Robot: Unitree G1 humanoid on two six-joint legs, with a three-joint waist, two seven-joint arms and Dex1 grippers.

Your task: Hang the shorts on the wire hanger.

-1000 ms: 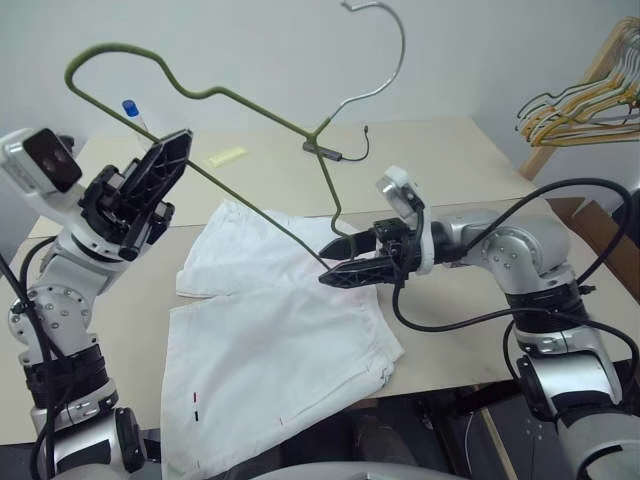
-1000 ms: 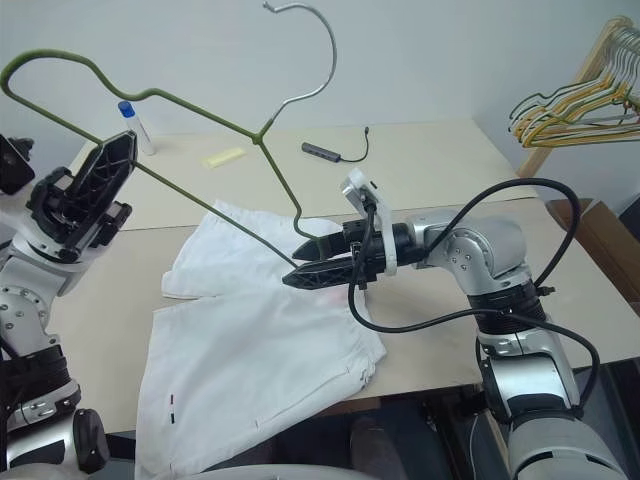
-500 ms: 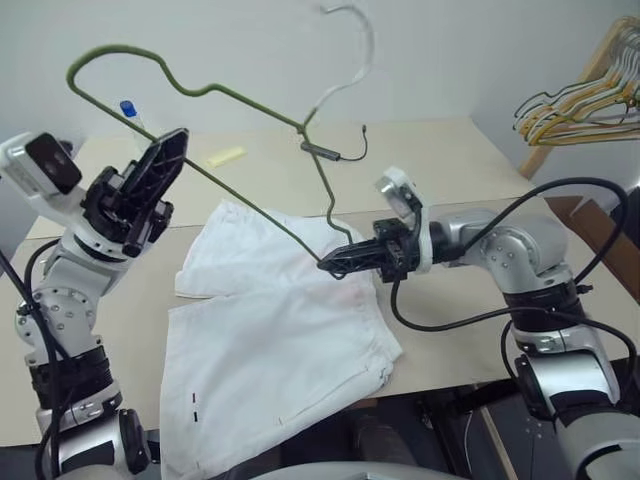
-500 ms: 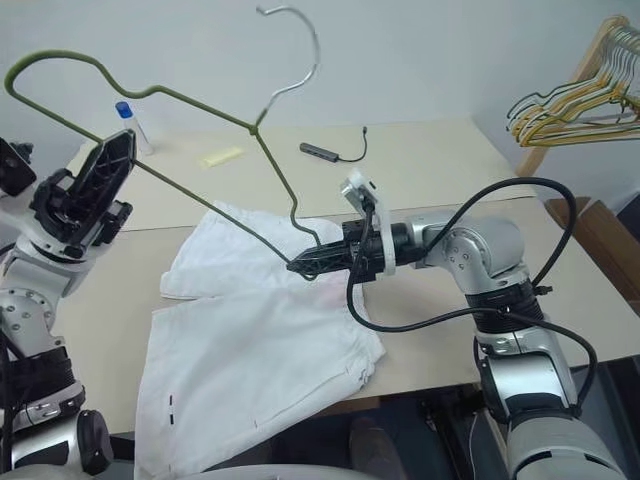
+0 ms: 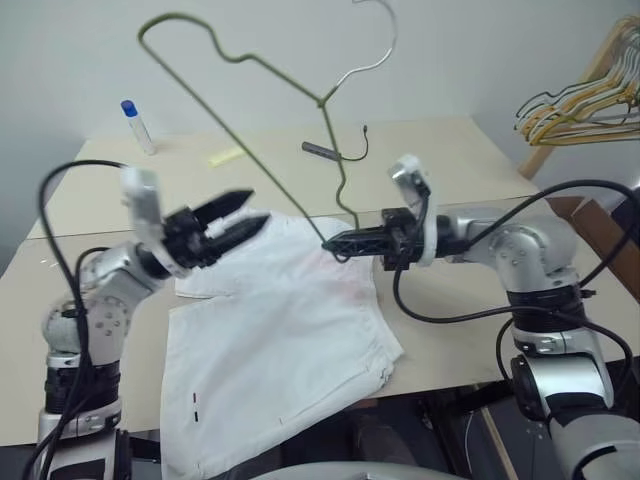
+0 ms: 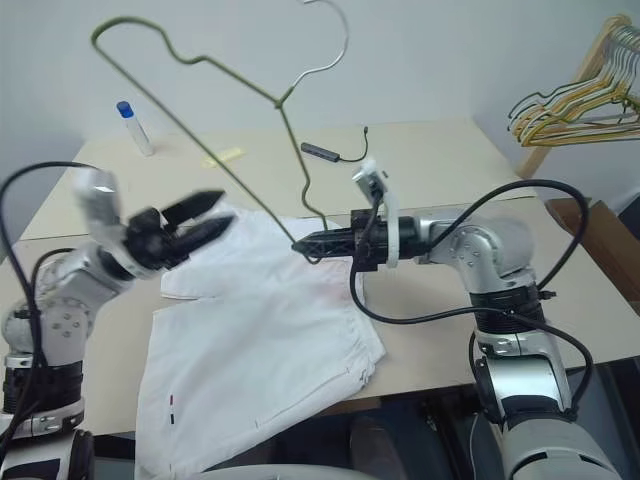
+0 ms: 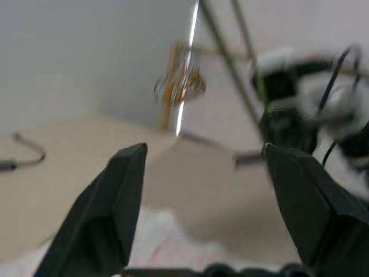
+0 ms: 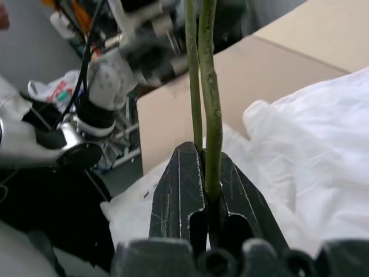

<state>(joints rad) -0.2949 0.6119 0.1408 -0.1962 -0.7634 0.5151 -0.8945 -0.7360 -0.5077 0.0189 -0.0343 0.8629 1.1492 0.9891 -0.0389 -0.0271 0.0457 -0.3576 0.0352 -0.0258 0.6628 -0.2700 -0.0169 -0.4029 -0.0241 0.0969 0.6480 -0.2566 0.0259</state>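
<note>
Now the right gripper is clamped on one end of the wire hanger, holding it upright above the shorts, which lie flat on the table. At the shorts' far left edge, the left gripper is spread wide, empty. No lettering is legible anywhere.

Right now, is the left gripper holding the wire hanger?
No, the left gripper is open above the shorts, while the right gripper clamps the wire hanger.

Blue-capped bottle, cable, yellow note
</note>
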